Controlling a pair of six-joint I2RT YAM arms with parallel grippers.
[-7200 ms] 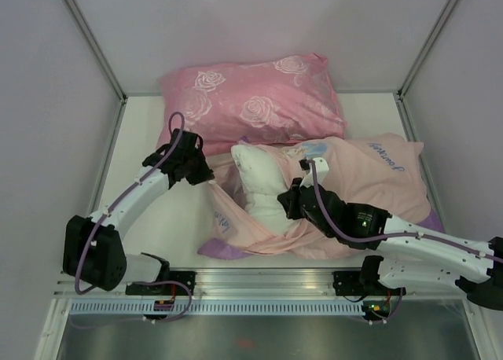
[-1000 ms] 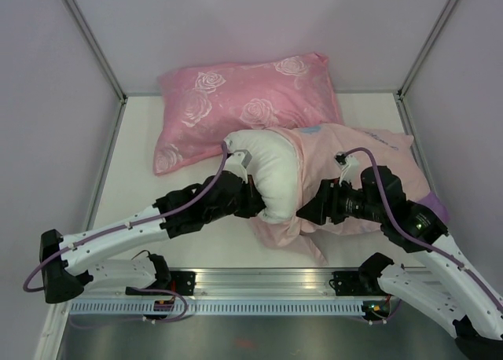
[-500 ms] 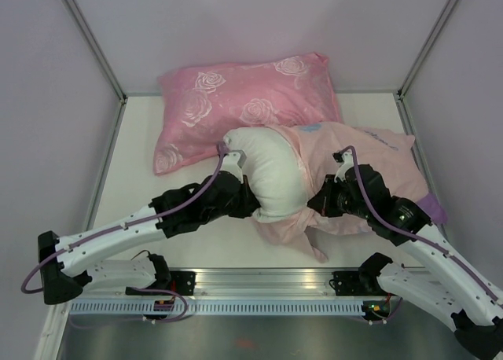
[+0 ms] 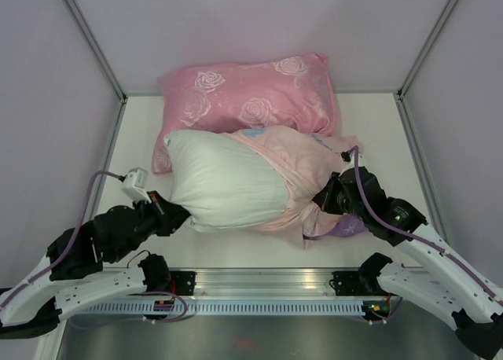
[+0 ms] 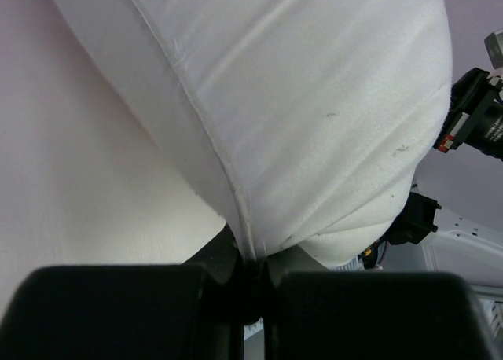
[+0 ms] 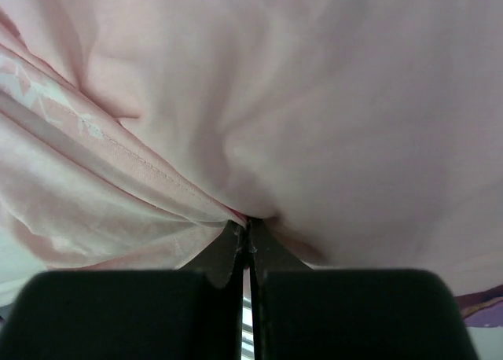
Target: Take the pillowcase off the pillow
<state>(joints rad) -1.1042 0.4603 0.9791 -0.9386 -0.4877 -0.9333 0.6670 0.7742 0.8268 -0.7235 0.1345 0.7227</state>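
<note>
White pillow (image 4: 224, 189) lying mid-desk (image 4: 134, 140), mostly bare, left jaws pinched tight on its near-left corner seam, right jaws closed on bunched pink pillowcase (image 4: 302, 167) covering the pillow's right end, rose-patterned pillow (image 4: 244, 101) touching behind

Dragged left: pillow (image 4: 224, 189), mostly out of pillowcase (image 4: 302, 165) (right gripper (image 4: 320, 200) newly clamped).

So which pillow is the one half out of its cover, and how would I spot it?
Look at the white table, just in front of the pink rose-patterned pillow. The pillow lies there, its right end tucked in the pale pink pillowcase and its near-left corner pinched by the left gripper. Unlike its neighbours, it is plump, plain white and unprinted.
</note>
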